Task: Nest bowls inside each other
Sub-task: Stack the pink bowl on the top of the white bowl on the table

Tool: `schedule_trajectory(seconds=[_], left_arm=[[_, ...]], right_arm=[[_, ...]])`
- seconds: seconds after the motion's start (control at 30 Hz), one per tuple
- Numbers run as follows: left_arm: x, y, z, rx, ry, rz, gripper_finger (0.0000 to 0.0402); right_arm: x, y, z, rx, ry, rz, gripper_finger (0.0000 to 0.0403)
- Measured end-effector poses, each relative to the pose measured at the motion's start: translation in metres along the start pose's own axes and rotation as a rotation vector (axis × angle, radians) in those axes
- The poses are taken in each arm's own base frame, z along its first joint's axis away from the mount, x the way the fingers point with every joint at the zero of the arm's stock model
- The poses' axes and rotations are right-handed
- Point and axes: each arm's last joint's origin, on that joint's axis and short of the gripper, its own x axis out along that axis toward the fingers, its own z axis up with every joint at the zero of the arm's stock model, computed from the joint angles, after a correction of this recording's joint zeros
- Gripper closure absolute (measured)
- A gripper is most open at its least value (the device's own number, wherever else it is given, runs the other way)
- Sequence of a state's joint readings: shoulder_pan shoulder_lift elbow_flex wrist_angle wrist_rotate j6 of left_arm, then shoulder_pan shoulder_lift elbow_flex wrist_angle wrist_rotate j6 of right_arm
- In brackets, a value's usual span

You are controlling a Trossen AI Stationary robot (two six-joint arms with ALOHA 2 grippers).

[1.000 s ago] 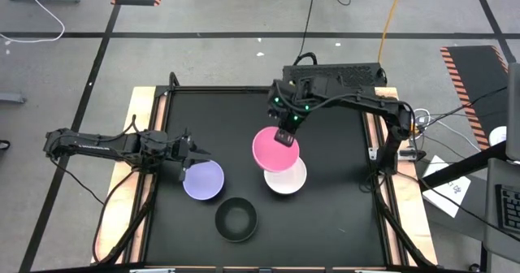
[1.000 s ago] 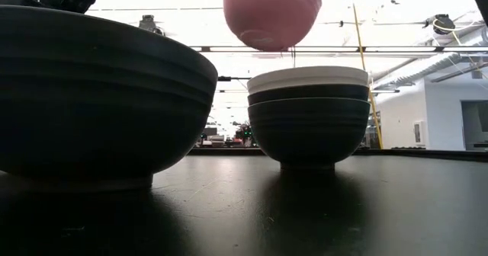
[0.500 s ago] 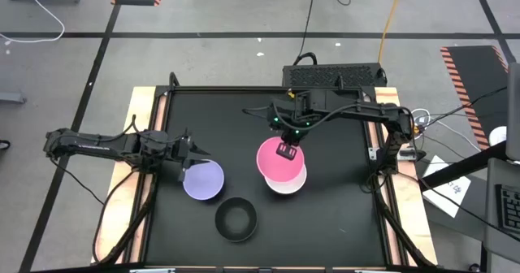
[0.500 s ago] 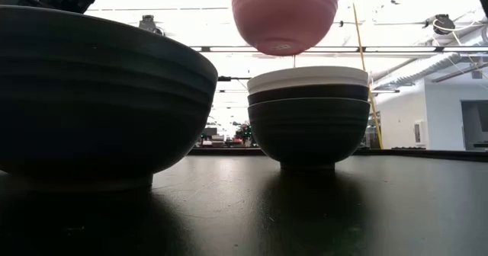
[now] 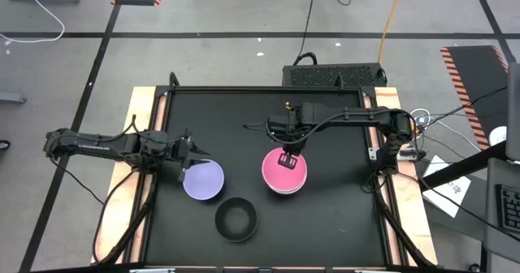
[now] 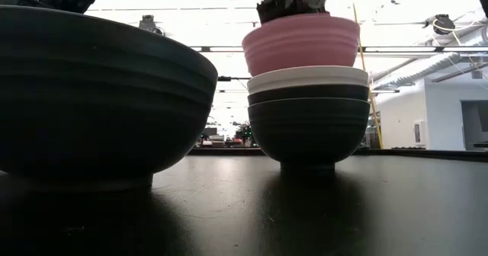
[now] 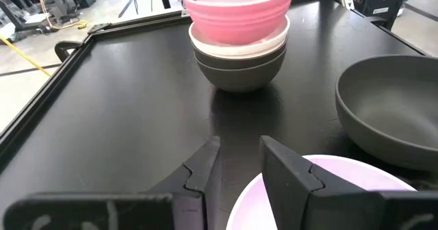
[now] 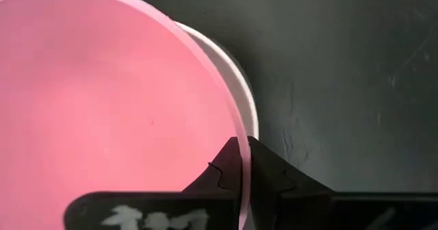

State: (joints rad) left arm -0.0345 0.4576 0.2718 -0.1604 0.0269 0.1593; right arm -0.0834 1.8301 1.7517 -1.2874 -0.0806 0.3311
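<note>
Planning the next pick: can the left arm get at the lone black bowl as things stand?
Probably yes: the left gripper is open and empty at the lavender bowl. The black bowl itself sits nearby, uncovered.

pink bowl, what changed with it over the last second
The right gripper, jaws still shut on the rim, carried the pink bowl down and sideways until it sits low over the white bowl atop the black stack, apparently entering it. It has not been let go. The left gripper at the lavender bowl and the lone black bowl stayed put.
</note>
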Motion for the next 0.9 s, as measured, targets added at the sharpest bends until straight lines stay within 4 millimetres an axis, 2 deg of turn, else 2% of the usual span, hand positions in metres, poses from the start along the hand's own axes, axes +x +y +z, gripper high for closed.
schedule_trajectory(seconds=[0.27, 0.9], left_arm=[[0.000, 0.000, 0.000, 0.000, 0.000, 0.000, 0.0295], [0.000, 0.000, 0.000, 0.000, 0.005, -0.001, 0.0295]], right_arm=[[0.005, -0.001, -0.001, 0.009, 0.005, -0.007, 0.0403], [0.035, -0.005, -0.007, 0.083, 0.047, -0.018, 0.0403]])
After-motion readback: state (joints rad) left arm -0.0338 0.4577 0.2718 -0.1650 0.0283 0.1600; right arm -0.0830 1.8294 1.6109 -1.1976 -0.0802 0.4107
